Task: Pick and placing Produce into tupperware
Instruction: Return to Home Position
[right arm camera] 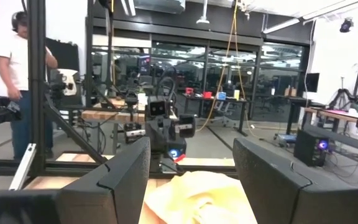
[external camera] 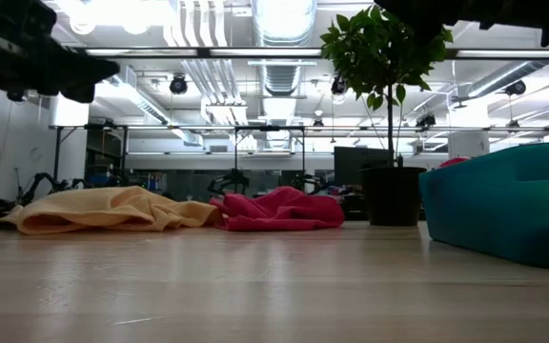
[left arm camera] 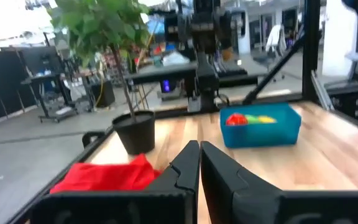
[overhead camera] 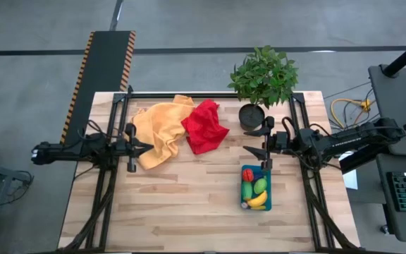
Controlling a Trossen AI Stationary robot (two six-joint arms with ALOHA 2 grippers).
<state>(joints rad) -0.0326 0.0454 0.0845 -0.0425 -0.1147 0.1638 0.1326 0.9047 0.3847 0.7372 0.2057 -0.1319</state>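
The tupperware [overhead camera: 268,180], a teal-blue rectangular container, sits on the wooden surface [overhead camera: 189,204] toward its right side, nearer the front edge than the cloths are. Inside it lie the produce pieces: a red tomato [overhead camera: 247,174] at the far end, a green piece [overhead camera: 259,185] beside it, and a yellow banana [overhead camera: 258,200] at the near end. In the left wrist view the tomato [left arm camera: 236,119] and a yellow piece show just above the container's rim [left arm camera: 263,132].

The right gripper [overhead camera: 254,140] hangs above the surface just beyond the tupperware's far end, between it and the black pot [overhead camera: 251,115] of the leafy plant [overhead camera: 263,74]. Its fingers are partly open and hold nothing.

The left gripper [overhead camera: 149,148] waits at the left side of the surface, by the edge of the orange-yellow cloth [overhead camera: 159,130]. Its fingers [left arm camera: 185,165] are closed together, nearly touching, with nothing between them.

A red cloth [overhead camera: 204,125] lies crumpled, touching the yellow one, well apart from the tupperware. A person [right arm camera: 23,93] stands in the room beyond the surface.
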